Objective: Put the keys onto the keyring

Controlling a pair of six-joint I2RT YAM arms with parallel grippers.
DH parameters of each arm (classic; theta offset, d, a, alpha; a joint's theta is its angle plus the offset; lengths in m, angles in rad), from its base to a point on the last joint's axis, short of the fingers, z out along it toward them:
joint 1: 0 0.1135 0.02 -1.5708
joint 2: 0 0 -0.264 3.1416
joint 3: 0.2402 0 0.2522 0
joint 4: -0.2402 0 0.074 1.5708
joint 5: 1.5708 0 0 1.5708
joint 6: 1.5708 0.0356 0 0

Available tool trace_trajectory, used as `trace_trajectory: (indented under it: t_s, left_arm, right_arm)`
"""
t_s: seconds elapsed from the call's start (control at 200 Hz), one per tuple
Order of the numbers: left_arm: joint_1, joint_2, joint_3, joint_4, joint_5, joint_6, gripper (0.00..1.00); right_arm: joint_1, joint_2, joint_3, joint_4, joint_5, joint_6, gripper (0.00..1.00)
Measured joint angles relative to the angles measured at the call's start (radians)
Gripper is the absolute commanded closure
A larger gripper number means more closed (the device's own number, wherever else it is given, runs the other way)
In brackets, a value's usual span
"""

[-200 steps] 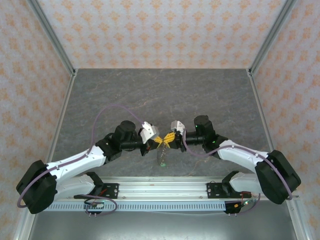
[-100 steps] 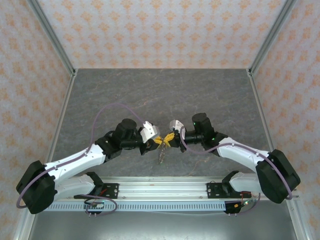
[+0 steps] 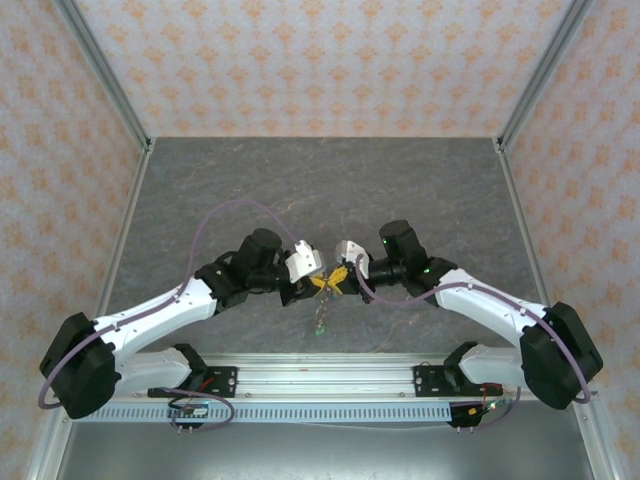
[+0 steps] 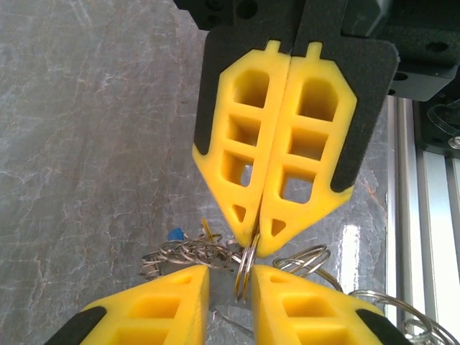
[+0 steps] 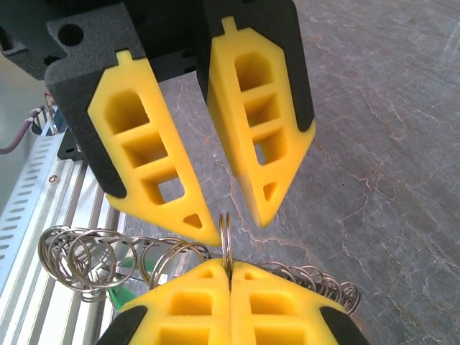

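The keyring (image 3: 322,315) is a chain of linked silvery rings (image 4: 187,253), and it hangs between the two grippers. My right gripper (image 5: 228,269) is shut on one of its split rings (image 5: 225,237), which stands edge-on. That same ring (image 4: 244,273) sits in the gap of my left gripper (image 4: 230,284), whose jaws stand apart on either side of it. Over the table's near middle the two grippers meet tip to tip, left gripper (image 3: 322,284) against right gripper (image 3: 338,278). A blue key tag (image 4: 175,233) and a green key tag (image 5: 118,296) show among the rings.
The grey stone-look table (image 3: 320,190) stretches away behind the grippers. An aluminium rail (image 3: 320,375) runs along the near edge in front of the hanging rings. Patterned walls close in the left, right and far sides.
My left gripper's jaws have parted from shut to a small gap around the ring. The right jaws have closed fully on it. Both grippers have stayed in nearly the same place.
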Motion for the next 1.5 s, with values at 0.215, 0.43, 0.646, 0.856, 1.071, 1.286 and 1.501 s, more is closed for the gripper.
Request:
trace_trajectory:
  t_s: [0.215, 0.43, 0.646, 0.856, 1.071, 1.286, 1.501]
  left_arm:
    - [0.000, 0.038, 0.031, -0.029, 0.039, 0.020, 1.00]
    - [0.006, 0.049, 0.043, -0.035, 0.041, 0.026, 1.00]
    - [0.037, 0.001, -0.068, 0.151, 0.083, -0.099, 1.00]
    - [0.053, -0.013, -0.108, 0.236, 0.105, -0.179, 1.00]
    - [0.063, -0.040, -0.127, 0.251, 0.096, -0.193, 0.99]
    - [0.062, -0.053, -0.096, 0.169, 0.076, -0.128, 0.78]
    - [0.062, -0.046, -0.033, 0.060, 0.058, -0.056, 0.74]
  right_arm:
    - [0.002, 0.000, 0.002, -0.006, 0.006, -0.004, 1.00]
    - [0.002, -0.011, 0.000, -0.008, 0.035, -0.003, 0.95]
    - [-0.003, -0.021, -0.074, 0.157, 0.029, 0.066, 0.88]
    - [-0.008, 0.055, -0.121, 0.349, -0.030, 0.172, 0.91]
    - [-0.011, 0.071, -0.121, 0.397, -0.044, 0.216, 1.00]
    - [-0.006, 0.045, -0.084, 0.265, -0.026, 0.150, 1.00]
    - [0.002, 0.037, 0.005, 0.050, 0.016, 0.023, 1.00]
